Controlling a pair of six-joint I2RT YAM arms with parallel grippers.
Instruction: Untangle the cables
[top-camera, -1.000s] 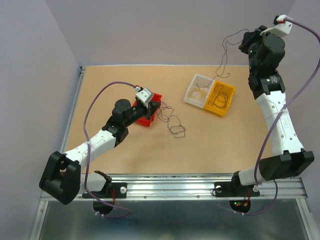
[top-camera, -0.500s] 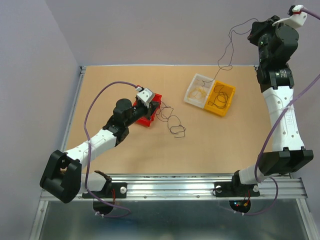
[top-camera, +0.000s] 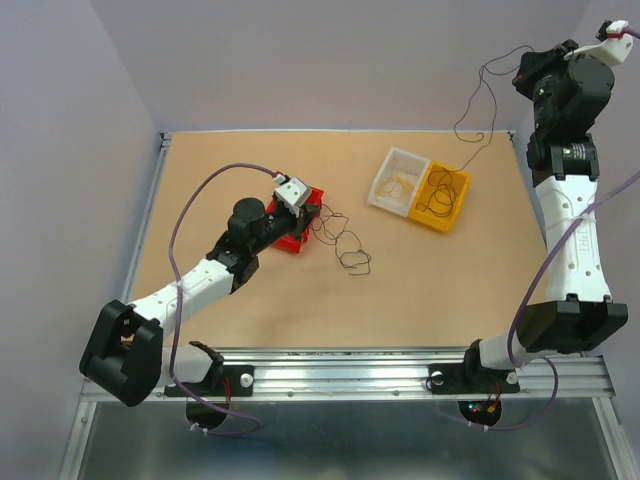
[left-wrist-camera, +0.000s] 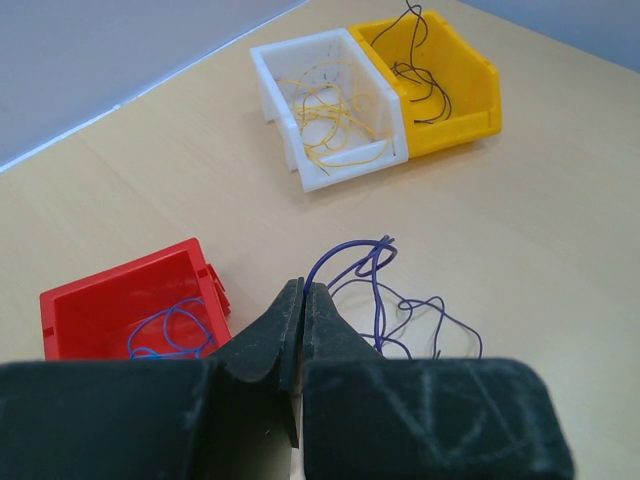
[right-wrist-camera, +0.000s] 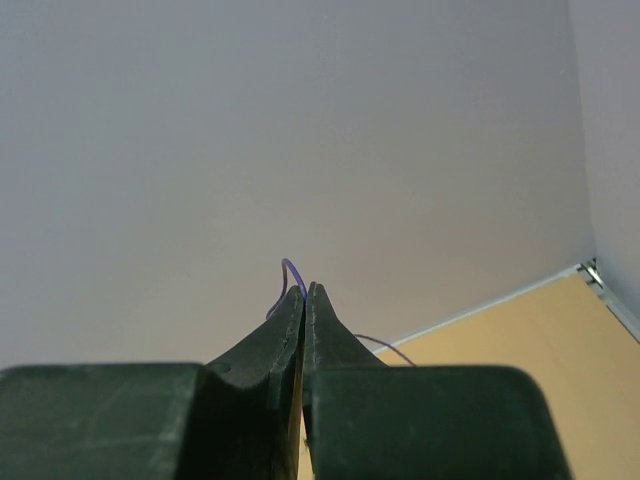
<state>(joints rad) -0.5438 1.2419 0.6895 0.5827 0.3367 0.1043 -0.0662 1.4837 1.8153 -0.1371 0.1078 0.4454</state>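
The left gripper (left-wrist-camera: 303, 292) sits well above the counter (top-camera: 420, 290), just beside the red bin (left-wrist-camera: 95, 320). Jaws clenched. A blue-purple strand (left-wrist-camera: 345, 252) arcs out of the tips; it looks pinched, though the wrist view doesn't show the contact cleanly. The strand runs into the loose clump (left-wrist-camera: 410, 315) of blue-purple cables lying flat on the counter, to the right of the red bin in the top view, between it and the other two bins. The red bin holds a few blue loops (left-wrist-camera: 165, 330).

The right gripper (right-wrist-camera: 304, 290) is high above the counter at the far right corner, with the wall (right-wrist-camera: 300, 120) behind it. Jaws clamped on a thin dark cable (right-wrist-camera: 288, 268) that pokes out just past the tips. In the top view the cable hangs in slack kinks from the jaws, down and to the left. Its lower end is inside the yellow bin (left-wrist-camera: 465, 115), coiled among the dark wires (left-wrist-camera: 425, 85) there.

The white bin (left-wrist-camera: 350, 172) touches the yellow bin side by side and holds yellow-tan wires (left-wrist-camera: 335, 115). The pair sits right of centre towards the far edge, well apart from the red bin.
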